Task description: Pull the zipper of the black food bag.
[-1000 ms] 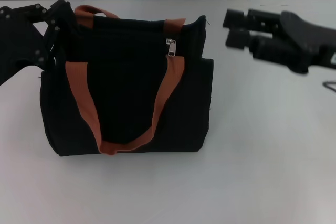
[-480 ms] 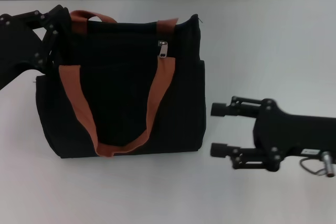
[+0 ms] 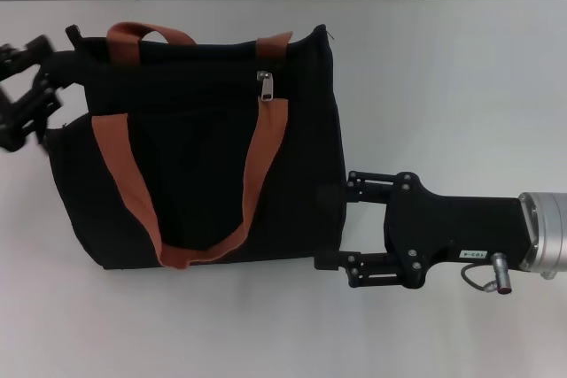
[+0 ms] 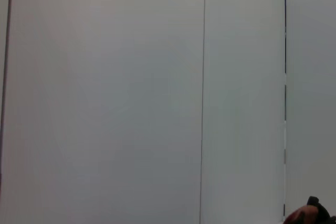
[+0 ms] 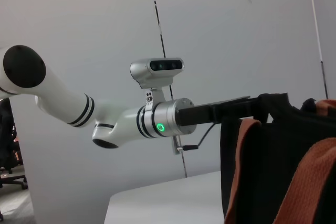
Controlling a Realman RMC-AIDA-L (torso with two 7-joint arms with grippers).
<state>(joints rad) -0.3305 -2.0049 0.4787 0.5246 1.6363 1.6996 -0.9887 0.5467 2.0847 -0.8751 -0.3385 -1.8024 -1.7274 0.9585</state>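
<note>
The black food bag stands on the white table with two orange-brown strap handles. The silver zipper hangs near the top of the bag, right of its middle. My left gripper is at the bag's top left corner and opening to let go of the fabric edge. The right wrist view shows that gripper and the bag. My right gripper is open, low at the bag's right side, with its fingertips against the bag. It is well below the zipper.
The white table runs to a grey panelled wall at the back. The left wrist view shows only that wall and a small dark-red bit in one corner. My left arm reaches across in the right wrist view.
My right gripper has swung from the back right down to the front and moved left up to the bag's right side. The bag and my left gripper have shifted left.
</note>
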